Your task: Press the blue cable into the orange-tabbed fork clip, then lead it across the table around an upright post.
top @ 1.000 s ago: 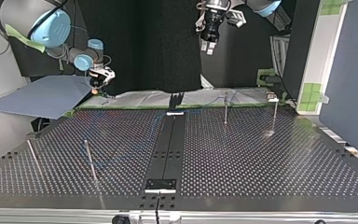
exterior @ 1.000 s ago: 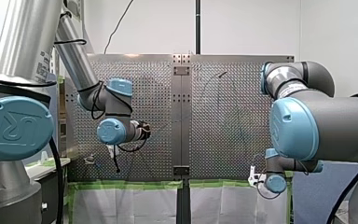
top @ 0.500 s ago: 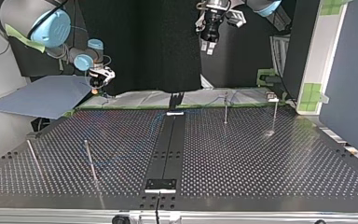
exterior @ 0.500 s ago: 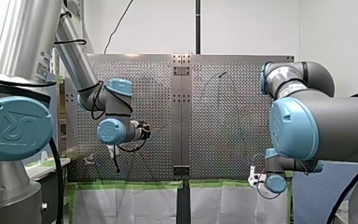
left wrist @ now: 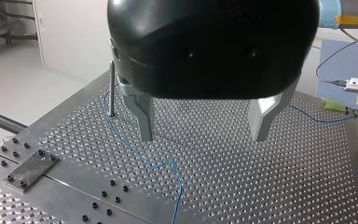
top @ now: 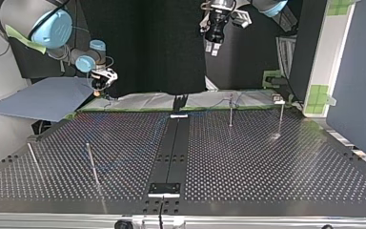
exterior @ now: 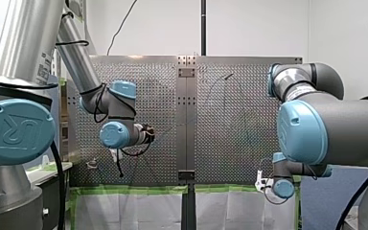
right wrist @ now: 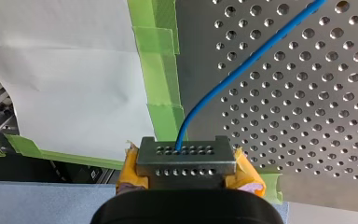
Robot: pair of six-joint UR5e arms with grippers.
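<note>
The thin blue cable (left wrist: 137, 156) lies in loose curves on the perforated table, passing an upright post (left wrist: 112, 88). My left gripper (left wrist: 205, 133) hangs above it, metal fingers open and nothing between them; in the top view it hangs high over the far edge (top: 213, 47). My right gripper (right wrist: 186, 158), with yellow pads, is shut on the blue cable (right wrist: 242, 70) at the table's taped edge; in the top view it is at the far left (top: 100, 85). I cannot make out an orange-tabbed fork clip.
Thin upright posts stand at the top view's far right (top: 230, 112) (top: 280, 117) and near left (top: 91, 164). A dark centre strip (top: 174, 143) splits the table. Green tape (right wrist: 156, 51) and white sheeting line the edge by my right gripper.
</note>
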